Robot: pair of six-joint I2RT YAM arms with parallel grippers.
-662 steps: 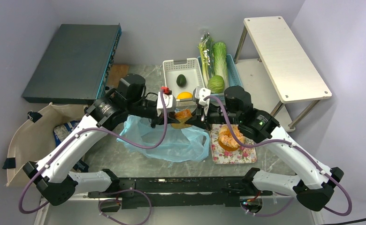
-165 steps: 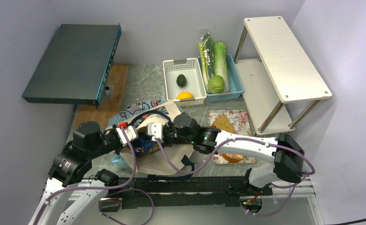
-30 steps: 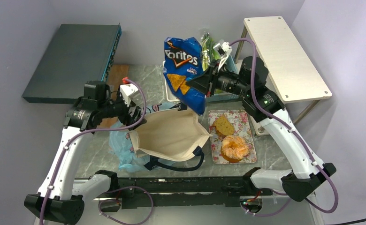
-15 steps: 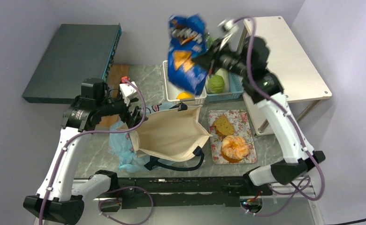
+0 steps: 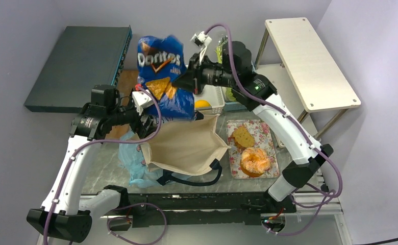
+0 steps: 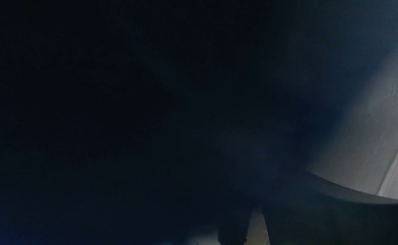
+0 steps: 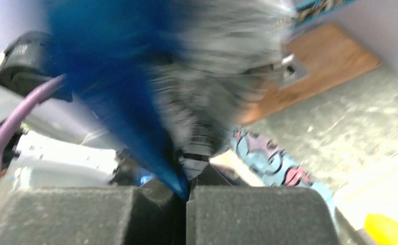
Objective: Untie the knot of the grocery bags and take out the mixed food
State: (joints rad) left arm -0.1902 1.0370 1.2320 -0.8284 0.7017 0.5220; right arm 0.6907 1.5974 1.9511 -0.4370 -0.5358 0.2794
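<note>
Right gripper [image 5: 191, 83]: jaws are closed flat against each other, clamping one edge of the blue tortilla-chip bag [image 5: 162, 76]. The right wrist view shows the clamp [image 7: 185, 195]. The bag's blue edge [image 7: 135, 132] runs down into the seam between the two dark pads [image 7: 253, 214]. The bag hangs in the air, clear of the table, above the left end of the beige canvas tote [image 5: 184, 145].

Left gripper [image 5: 146, 124]: positioned at the tote's left rim. Jaw opening cannot be determined. The chip bag partly covers it from above, and the left wrist view is almost wholly dark.

The light-blue plastic bag [image 5: 132, 164] lies crumpled at the tote's left side, partly beneath it; its handles cannot be made out. The bread slice [image 5: 243, 137] and doughnut [image 5: 254, 161] rest on the floral plate [image 5: 234, 167], just right of the tote. The right wrist view is heavily blurred above the pads, so no lettering on the bag is legible there.
</note>
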